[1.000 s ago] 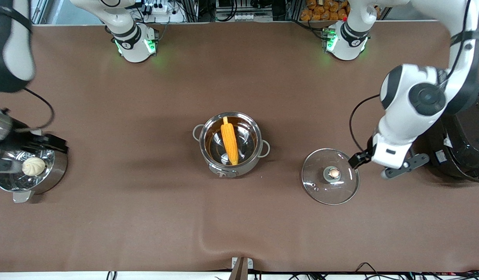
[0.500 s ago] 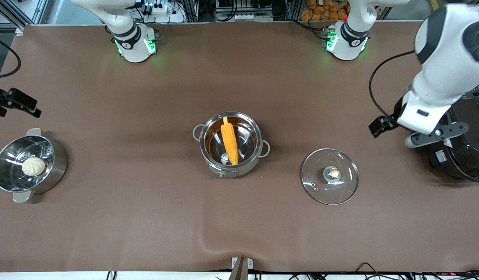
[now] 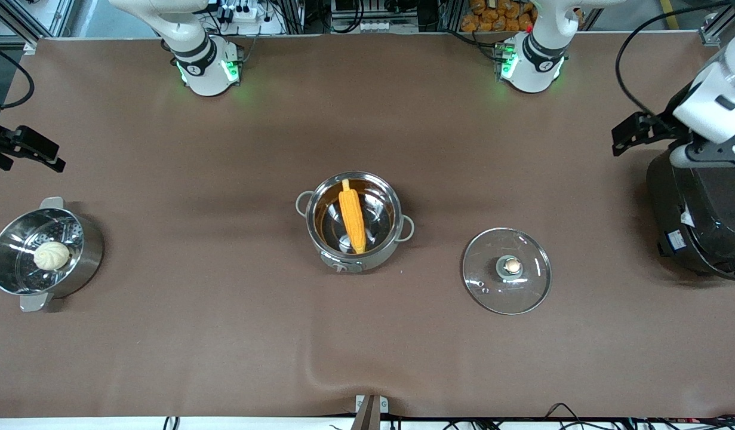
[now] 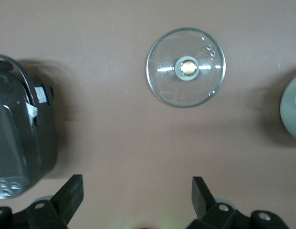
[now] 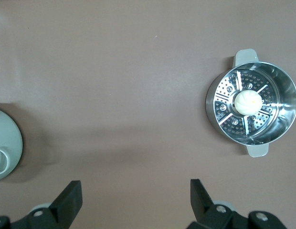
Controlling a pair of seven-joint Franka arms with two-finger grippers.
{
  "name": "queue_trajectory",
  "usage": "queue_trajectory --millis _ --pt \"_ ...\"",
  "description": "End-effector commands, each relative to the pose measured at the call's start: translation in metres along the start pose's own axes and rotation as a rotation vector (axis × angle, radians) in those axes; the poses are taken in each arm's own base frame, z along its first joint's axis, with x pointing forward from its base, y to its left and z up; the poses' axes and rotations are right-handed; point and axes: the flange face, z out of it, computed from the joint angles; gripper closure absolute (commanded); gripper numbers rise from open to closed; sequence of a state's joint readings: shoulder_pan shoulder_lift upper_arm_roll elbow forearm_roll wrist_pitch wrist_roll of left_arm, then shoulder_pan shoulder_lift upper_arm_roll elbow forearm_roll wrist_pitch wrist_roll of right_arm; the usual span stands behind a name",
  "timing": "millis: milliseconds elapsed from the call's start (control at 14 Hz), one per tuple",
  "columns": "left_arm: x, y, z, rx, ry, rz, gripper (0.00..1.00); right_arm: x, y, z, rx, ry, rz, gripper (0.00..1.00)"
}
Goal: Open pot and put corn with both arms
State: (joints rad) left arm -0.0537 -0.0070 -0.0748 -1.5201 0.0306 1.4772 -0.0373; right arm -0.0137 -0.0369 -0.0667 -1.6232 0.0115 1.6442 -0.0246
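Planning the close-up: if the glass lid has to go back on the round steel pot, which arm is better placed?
Probably the left. Its open gripper hangs at its end of the table by the black rice cooker, the end where the glass lid lies beside the round steel pot. The right gripper, also open, is near the steamer pot.

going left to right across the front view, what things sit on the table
steamer pot with the bun in it → pot with the corn in it → glass lid → black rice cooker
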Motion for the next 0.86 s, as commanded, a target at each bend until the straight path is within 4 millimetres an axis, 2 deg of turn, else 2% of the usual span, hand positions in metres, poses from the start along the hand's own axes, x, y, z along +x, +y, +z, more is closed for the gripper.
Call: queue_trajectory --millis 0,143,429,786 --pt "-0.012 0.005 -0.033 -0.007 0.018 0.056 0.00 -0.004 0.003 -0.003 -0.004 0.033 0.010 0.00" --pt "-0.020 0.010 -0.041 -0.007 0.021 0.065 0.00 -0.001 0.003 -0.001 -0.005 0.037 0.011 0.00" --pt "-0.021 0.007 -0.035 -0.016 -0.022 0.061 0.00 -0.001 0.013 0.002 -0.022 0.002 0.025 0.00" --pt "-0.021 0.002 -0.035 -0.012 -0.021 0.054 0.00 -0.008 0.014 0.009 -0.011 -0.069 0.031 0.00"
